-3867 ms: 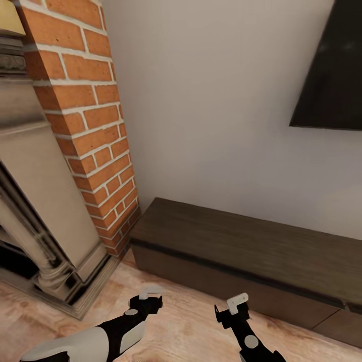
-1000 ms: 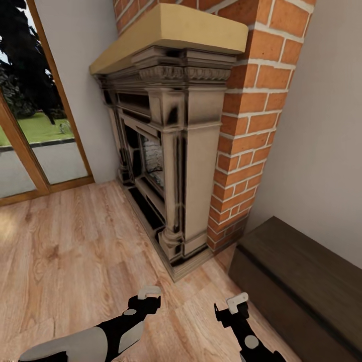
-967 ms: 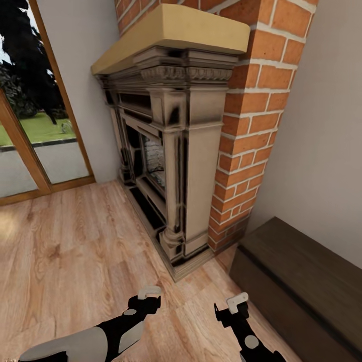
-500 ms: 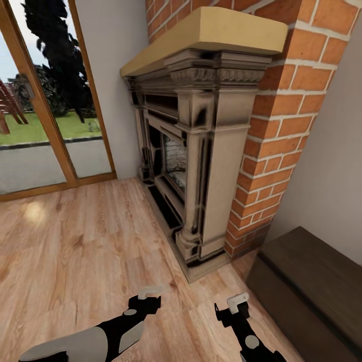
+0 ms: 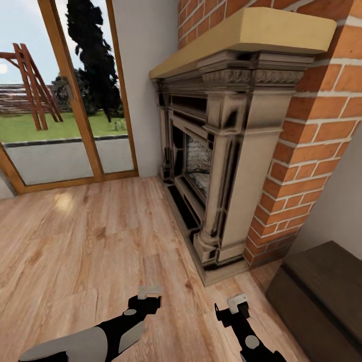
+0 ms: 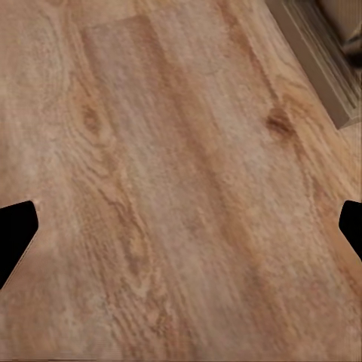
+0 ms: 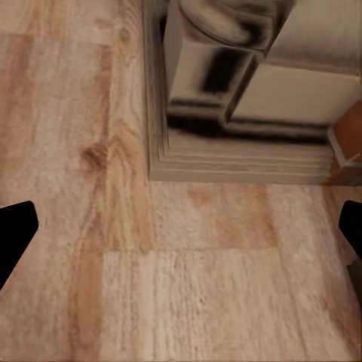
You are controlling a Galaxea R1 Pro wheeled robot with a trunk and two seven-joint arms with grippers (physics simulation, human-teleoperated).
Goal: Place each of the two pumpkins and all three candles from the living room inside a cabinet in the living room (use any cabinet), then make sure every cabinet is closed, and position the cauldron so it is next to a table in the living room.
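Over wood floor (image 5: 75, 241) we are holding left claw (image 5: 149, 296) and right claw (image 5: 234, 307) (both spread apart, empty), facing fireplace (image 5: 221, 151); cabinet (image 5: 322, 291) sitting at right.

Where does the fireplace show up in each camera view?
Head view: fireplace stands right of centre, against the brick chimney.
Left wrist view: only its base corner at the edge.
Right wrist view: its column base above the floor.
Shared landmark: the stepped plinth.

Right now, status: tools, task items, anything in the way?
Left tool open, empty; right tool open, empty. Cabinet end at lower right, drawers shut. Fireplace ahead, its base in front of the right tool.
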